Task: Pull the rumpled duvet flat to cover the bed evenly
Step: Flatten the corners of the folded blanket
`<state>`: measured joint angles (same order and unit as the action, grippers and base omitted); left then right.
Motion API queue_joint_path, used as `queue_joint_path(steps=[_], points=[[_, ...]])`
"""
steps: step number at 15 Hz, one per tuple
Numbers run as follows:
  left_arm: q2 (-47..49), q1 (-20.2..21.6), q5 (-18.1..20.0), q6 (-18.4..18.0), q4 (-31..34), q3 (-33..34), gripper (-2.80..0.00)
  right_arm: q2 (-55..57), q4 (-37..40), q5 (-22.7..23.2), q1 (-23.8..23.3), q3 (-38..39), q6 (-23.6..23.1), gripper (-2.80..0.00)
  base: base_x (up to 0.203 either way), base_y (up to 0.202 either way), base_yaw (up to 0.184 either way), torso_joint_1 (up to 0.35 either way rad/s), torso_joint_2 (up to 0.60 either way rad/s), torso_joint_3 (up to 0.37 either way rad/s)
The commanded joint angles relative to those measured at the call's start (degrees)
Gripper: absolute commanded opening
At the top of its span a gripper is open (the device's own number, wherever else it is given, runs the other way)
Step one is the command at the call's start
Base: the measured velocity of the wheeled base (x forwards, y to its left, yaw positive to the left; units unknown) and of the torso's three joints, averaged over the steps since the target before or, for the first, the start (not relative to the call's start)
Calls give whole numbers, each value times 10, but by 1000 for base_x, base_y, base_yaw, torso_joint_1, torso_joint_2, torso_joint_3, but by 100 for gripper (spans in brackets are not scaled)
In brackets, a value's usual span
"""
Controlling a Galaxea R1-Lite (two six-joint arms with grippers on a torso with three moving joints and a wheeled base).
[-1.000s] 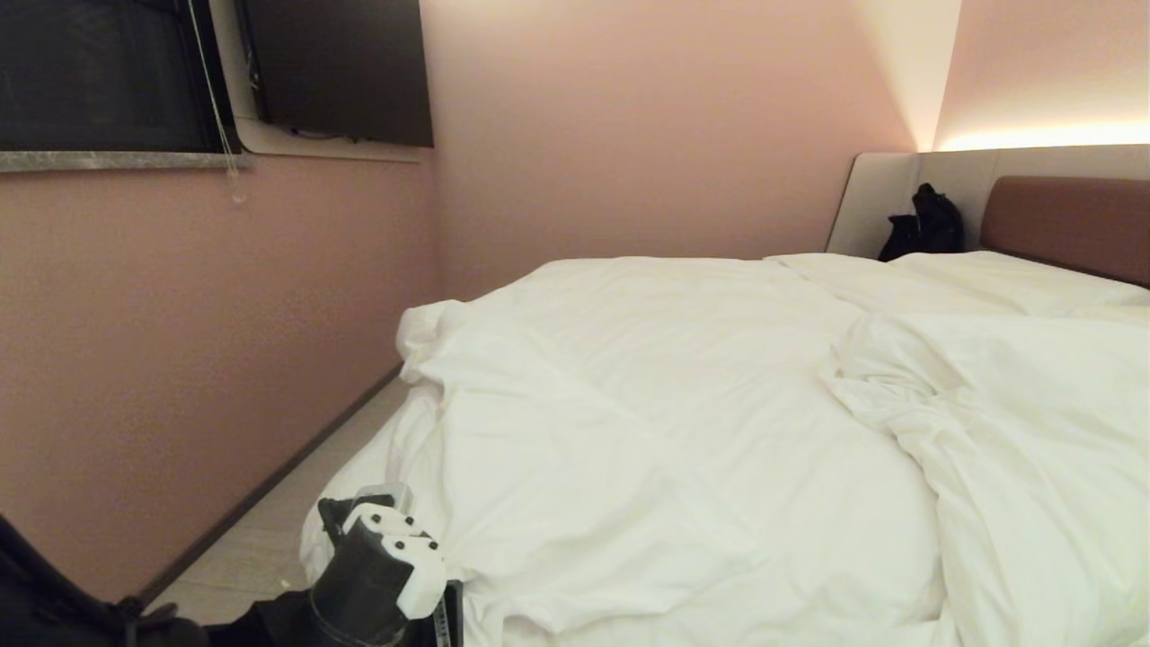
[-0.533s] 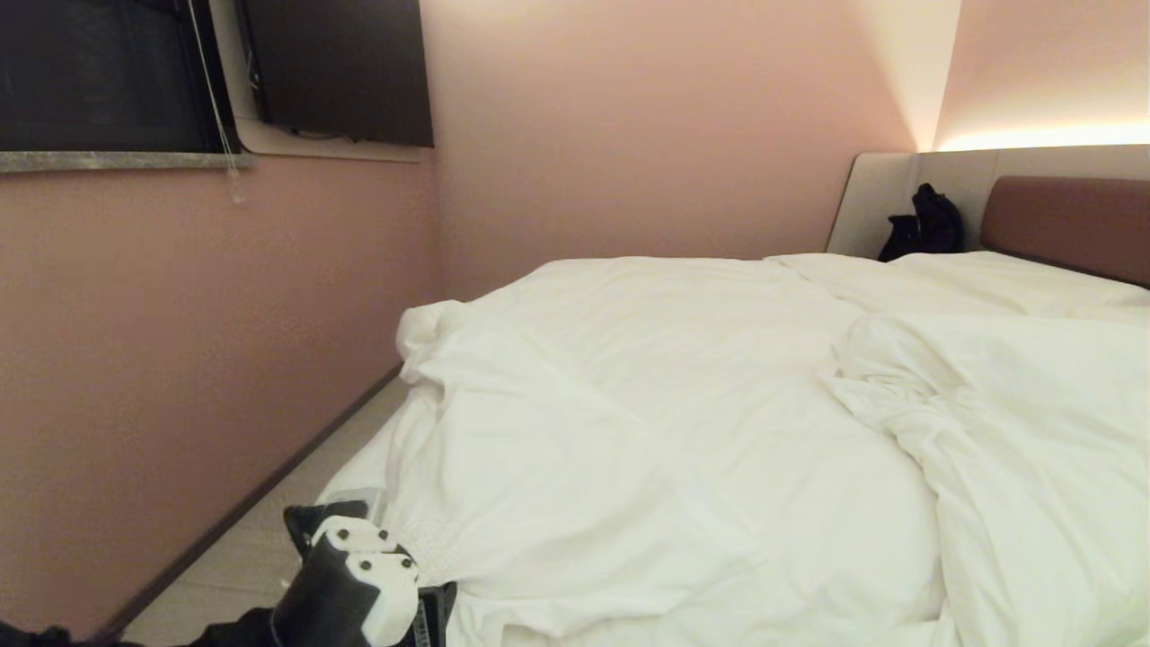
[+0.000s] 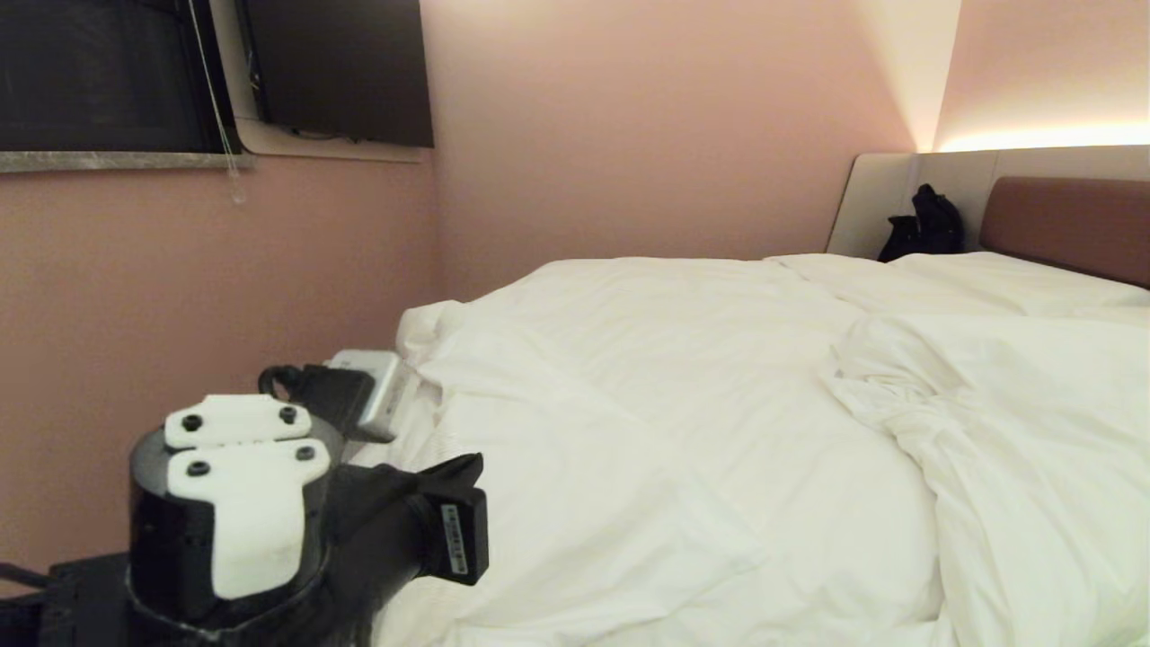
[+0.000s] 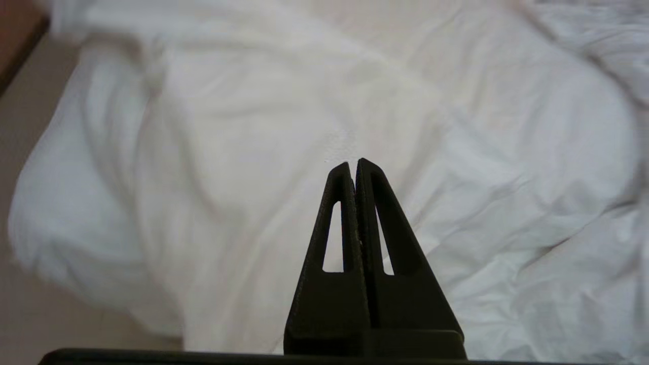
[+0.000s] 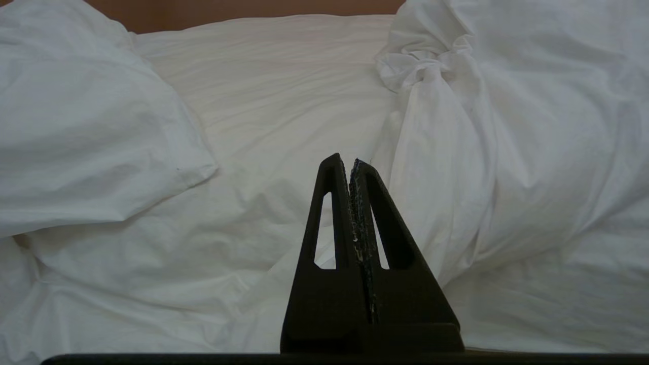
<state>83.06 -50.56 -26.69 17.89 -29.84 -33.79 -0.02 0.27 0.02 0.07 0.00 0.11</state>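
Bed: it fills the right and middle of the room, its brown padded headboard at the far right with pale side panels beside it.
Duvet: white and puffy, spread over most of the bed, its left edge hanging over the side facing the pink wall; it is bunched into a thick twisted ridge toward the right side and creased all over.
Pillow: white, lying near the head of the bed beside the bunched ridge.
Left gripper: raised over the duvet's near left corner, its two black fingers clenched tight together with nothing between them, tips clear of the cloth.
Right gripper: fingers pressed together on nothing, poised above the bed between the duvet's flat left part and the twisted ridge.
Black bag: propped against the pale panel at the head of the bed.
Dark screen: mounted on the wall, high up.
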Motion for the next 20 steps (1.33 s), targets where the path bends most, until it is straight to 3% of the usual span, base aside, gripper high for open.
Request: queue_joint_path(steps=[1, 5, 9, 11, 18, 19, 20], points=[[33, -13, 5, -14, 0, -41, -280, 0, 0, 0, 0, 0, 0, -280, 0, 0, 0, 0, 0, 0], [237, -6, 43, -20, 2, -149, -280, 0, 0, 0, 0, 0, 0, -280, 0, 0, 0, 0, 0, 0], [445, 1, 60, -37, 28, -359, -280, 0, 0, 1, 0, 0, 1, -280, 0, 0, 0, 0, 0, 0], [484, 3, 65, -40, 66, -439, -280, 0, 0, 0, 0, 0, 1, -280, 0, 0, 0, 0, 0, 0], [563, 5, 66, -27, 125, -543, -280, 0, 0, 0, 0, 0, 1, -280, 0, 0, 0, 0, 0, 0], [569, 5, 66, -16, 136, -556, -68, 0, 0, 1, 0, 0, 1, -280, 0, 0, 0, 0, 0, 0], [575, 5, 66, -3, 156, -585, 0, 0, 0, 0, 0, 0, 0, -280, 0, 0, 0, 0, 0, 0]])
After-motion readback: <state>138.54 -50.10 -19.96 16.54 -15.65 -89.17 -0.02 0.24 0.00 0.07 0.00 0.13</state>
